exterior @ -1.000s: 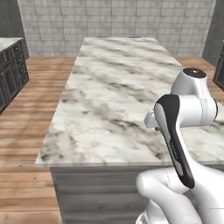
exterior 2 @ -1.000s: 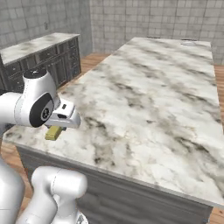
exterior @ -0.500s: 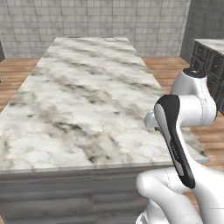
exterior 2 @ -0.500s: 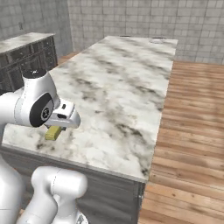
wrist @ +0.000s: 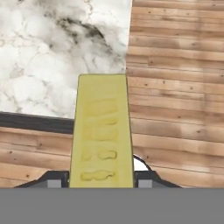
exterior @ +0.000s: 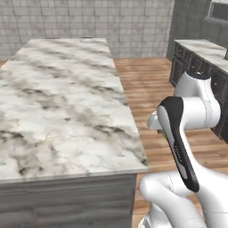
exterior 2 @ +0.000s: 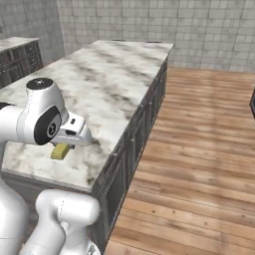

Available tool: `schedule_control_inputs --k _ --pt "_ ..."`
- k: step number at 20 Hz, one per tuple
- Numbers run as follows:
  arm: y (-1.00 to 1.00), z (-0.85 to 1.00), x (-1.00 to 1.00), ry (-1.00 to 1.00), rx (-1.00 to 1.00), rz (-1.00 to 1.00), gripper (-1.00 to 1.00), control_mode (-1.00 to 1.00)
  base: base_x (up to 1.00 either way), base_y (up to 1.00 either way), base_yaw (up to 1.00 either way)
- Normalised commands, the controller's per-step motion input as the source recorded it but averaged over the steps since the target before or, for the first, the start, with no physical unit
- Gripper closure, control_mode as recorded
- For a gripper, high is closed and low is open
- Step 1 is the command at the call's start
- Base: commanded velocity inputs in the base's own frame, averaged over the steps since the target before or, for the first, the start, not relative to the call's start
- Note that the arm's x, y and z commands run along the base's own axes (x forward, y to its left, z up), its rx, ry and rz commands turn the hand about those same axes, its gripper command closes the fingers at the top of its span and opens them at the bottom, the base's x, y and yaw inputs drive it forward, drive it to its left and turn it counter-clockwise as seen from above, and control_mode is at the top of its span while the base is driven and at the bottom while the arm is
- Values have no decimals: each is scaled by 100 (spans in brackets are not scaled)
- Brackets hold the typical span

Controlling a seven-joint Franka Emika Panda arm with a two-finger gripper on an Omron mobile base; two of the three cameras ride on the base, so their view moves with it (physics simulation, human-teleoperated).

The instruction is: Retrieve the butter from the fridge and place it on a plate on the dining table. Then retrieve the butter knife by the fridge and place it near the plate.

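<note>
- The butter [wrist: 103, 131] is a long rectangular stick, pale yellow-green with a matte surface and a few shallow embossed marks running down its face.
- It's clamped between the two fingers [wrist: 55, 178], one dark tip pressed on each side of the stick's near end, so the gripper [exterior 2: 64, 147] has a narrow hold on it.
- In the right base view the butter [exterior 2: 60, 151] pokes out under the white hand, up in the air above the near corner of the table [exterior 2: 110, 74].
- That table is a big slab of white marble with grey-brown veining, smooth and glossy, with a thin squared edge.
- Its base is dark grey panelled fronts.
- The floor [exterior 2: 199, 144] is warm brown wood planks with visible grain.
- Back wall [exterior: 111, 20] is small grey square tiles.
- In the hand view, marble sits behind the butter on one side, planks on the other.
</note>
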Motion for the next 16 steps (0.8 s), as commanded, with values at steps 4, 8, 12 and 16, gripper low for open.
schedule_control_inputs --k 4,8,12,16 --pt "0 0 0 0 0 0 100 100 0 -100 -15" --pt "0 0 0 0 0 0 100 100 0 -100 -13" --pt "0 0 0 0 0 0 100 100 0 -100 -24" --pt "0 0 0 0 0 0 100 100 63 -81 -21"
